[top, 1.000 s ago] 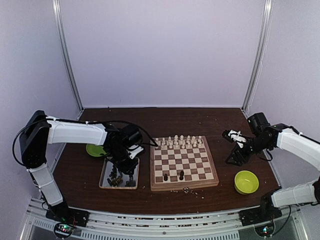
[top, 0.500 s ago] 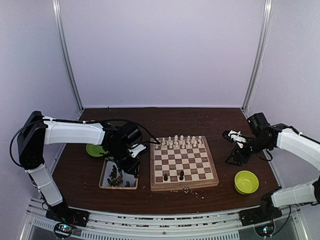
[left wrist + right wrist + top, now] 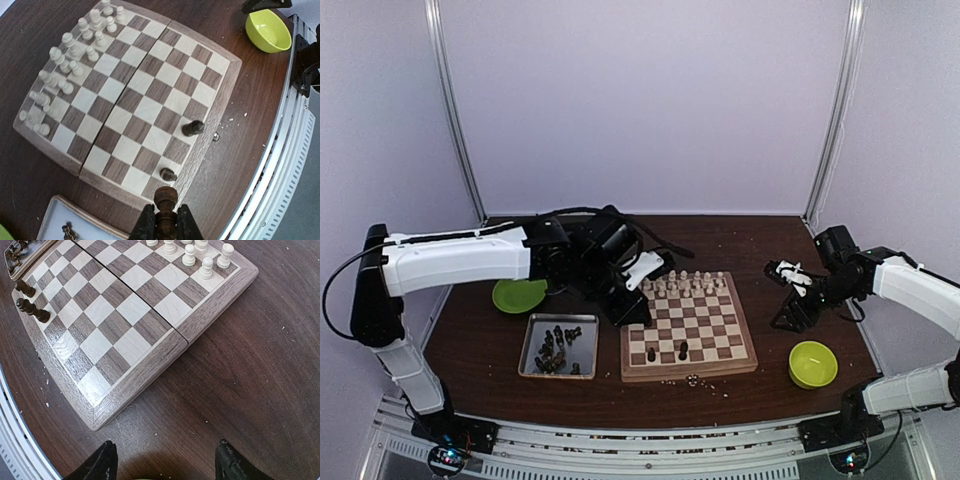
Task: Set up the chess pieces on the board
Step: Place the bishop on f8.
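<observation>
The board (image 3: 705,328) lies mid-worktop, nearer the near edge, with pale chessmen (image 3: 682,284) ranked along its far side. Just left of it, the metal tray (image 3: 558,317) holds a heap of dark chess pieces (image 3: 552,350), which I judge to be most of the set. The left gripper (image 3: 165,225) hangs at the board's left side, fingers pinching one dark piece (image 3: 165,200). The right gripper (image 3: 162,465) waits toward the right edge, fingers spread and empty. Only two dark pieces (image 3: 192,128) stand on the board's near rows, so the job looks only about half done.
</observation>
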You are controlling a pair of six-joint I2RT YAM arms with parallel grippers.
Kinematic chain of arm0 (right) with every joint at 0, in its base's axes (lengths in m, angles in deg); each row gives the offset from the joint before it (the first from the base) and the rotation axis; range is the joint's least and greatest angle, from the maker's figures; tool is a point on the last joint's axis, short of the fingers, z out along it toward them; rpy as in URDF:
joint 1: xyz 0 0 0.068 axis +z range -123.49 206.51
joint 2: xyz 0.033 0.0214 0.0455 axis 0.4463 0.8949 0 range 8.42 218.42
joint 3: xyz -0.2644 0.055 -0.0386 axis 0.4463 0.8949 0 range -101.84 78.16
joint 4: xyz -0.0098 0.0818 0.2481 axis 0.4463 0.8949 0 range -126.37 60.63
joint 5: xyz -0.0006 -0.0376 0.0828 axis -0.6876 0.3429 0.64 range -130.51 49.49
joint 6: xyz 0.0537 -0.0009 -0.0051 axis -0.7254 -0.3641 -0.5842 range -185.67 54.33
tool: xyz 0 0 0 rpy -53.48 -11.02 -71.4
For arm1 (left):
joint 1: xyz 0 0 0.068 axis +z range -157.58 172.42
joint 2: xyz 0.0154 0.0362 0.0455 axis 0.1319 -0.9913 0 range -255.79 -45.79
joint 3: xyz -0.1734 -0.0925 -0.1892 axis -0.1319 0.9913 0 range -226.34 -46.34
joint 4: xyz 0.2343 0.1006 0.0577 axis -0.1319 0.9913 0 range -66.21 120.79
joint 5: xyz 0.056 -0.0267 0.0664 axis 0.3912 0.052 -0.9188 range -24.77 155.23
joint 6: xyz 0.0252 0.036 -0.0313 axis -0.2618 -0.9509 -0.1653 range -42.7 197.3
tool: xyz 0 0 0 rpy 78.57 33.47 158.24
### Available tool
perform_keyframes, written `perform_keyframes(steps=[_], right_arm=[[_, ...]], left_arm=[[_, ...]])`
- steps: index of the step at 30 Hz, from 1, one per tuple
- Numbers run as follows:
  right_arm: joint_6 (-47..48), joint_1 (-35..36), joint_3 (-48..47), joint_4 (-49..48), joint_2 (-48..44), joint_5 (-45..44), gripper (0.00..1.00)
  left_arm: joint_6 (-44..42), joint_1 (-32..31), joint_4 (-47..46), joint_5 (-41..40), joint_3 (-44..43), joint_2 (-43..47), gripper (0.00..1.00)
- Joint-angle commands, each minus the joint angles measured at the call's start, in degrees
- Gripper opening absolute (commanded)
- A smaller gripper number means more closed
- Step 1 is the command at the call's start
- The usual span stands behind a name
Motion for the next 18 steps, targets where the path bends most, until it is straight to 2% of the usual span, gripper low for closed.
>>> perform_keyframes(steps=[1, 18], right_arm=[[0.5, 0.4, -1.3, 0.5, -0.2, -1.1, 0.67], [0.6, 0.5, -1.4, 0.7, -0.4, -1.0, 0.67]], left_arm=[[-3.9, -1.6, -0.1, 0.0, -5.4, -5.8, 0.07], [-6.6, -5.1, 2.2, -2.8, -13.2, -16.1, 0.07]])
